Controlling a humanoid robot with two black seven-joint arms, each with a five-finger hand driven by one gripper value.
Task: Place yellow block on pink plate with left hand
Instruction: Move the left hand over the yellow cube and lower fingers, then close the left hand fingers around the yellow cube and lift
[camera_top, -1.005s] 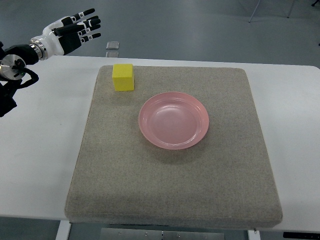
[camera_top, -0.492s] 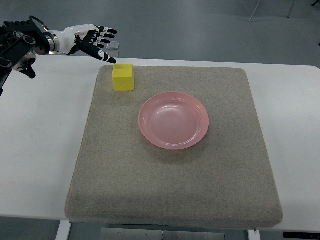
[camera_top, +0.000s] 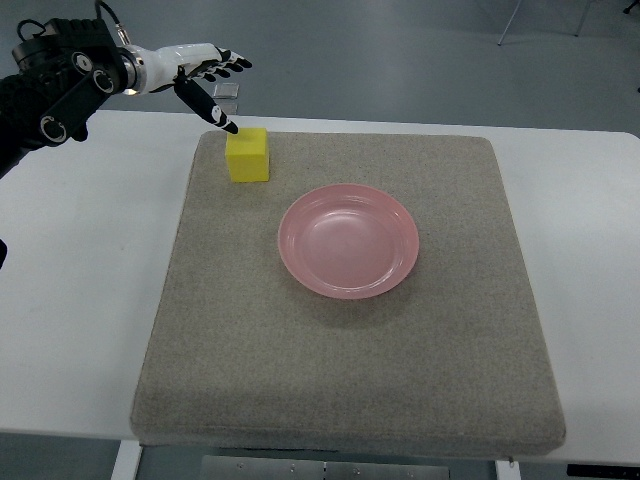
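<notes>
A yellow block (camera_top: 247, 155) sits near the far left corner of the grey mat (camera_top: 340, 380). To its right and nearer me lies the empty pink plate (camera_top: 348, 240). My left hand (camera_top: 216, 82) reaches in from the upper left, open, its fingers spread. The thumb tip hangs just above the block's far left corner, and the other fingers point right beyond the block. It holds nothing. The right hand is out of sight.
The mat lies on a white table (camera_top: 90, 300). A small clear square object (camera_top: 226, 92) rests on the floor beyond the table's far edge, partly behind my left hand.
My left hand has swung right and toward the block over the last second, rotating so the thumb now points down at the block's corner. Block and plate have not moved.
</notes>
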